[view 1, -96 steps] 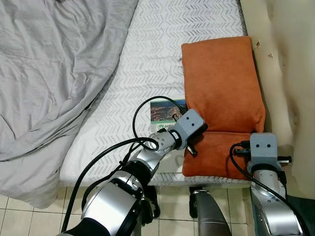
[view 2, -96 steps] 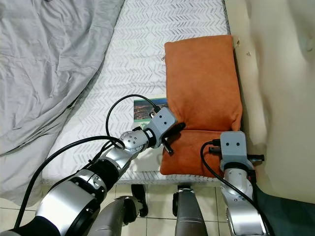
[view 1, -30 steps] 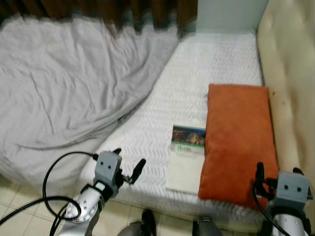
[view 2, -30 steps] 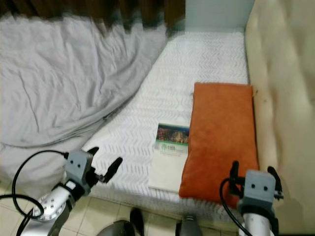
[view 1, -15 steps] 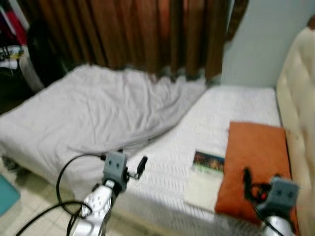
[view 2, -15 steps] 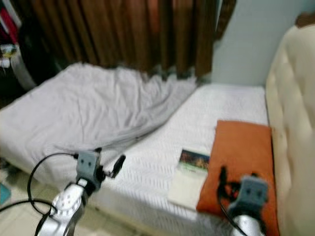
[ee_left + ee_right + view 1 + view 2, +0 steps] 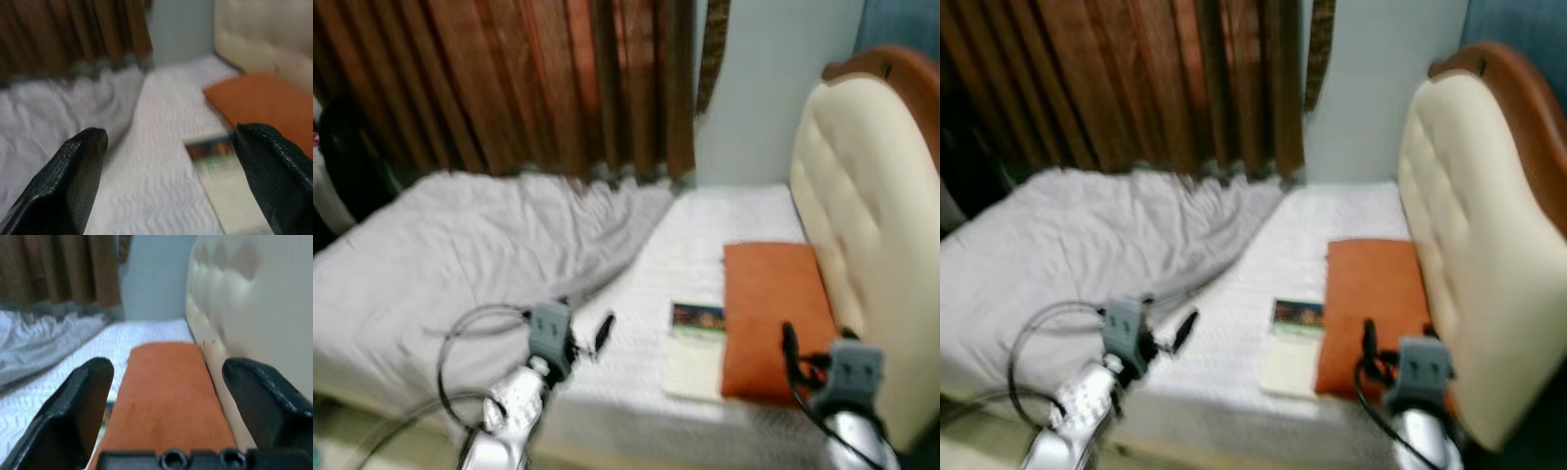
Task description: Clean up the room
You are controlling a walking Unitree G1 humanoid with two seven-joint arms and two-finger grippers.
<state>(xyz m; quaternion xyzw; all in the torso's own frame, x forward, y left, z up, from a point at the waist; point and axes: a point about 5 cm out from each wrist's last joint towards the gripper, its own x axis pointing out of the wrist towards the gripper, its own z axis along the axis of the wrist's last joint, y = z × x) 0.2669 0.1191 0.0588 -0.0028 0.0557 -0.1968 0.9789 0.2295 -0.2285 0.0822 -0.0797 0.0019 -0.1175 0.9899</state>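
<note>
An orange pillow [image 7: 771, 313] lies on the white mattress [image 7: 724, 220], against the headboard. A book [image 7: 695, 348] with a dark picture at its top lies flat beside the pillow, touching its edge. A crumpled grey blanket [image 7: 460, 255] covers the left half of the bed. My left gripper [image 7: 585, 318] is open and holds nothing; it hovers at the near edge of the bed, left of the book. My right gripper [image 7: 166, 364] is open with nothing in it, and it points along the pillow from its near end. The views are blurred.
A cream padded headboard [image 7: 862, 206] with a brown wooden rim rises on the right. Brown curtains [image 7: 509, 88] hang behind the bed, beside a pale wall [image 7: 764, 78]. A dark shape [image 7: 342, 147] stands at the far left.
The camera has lifted from looking straight down at the bed edge to a view of the whole bed. My left gripper has drawn back from the pillow and book to the left.
</note>
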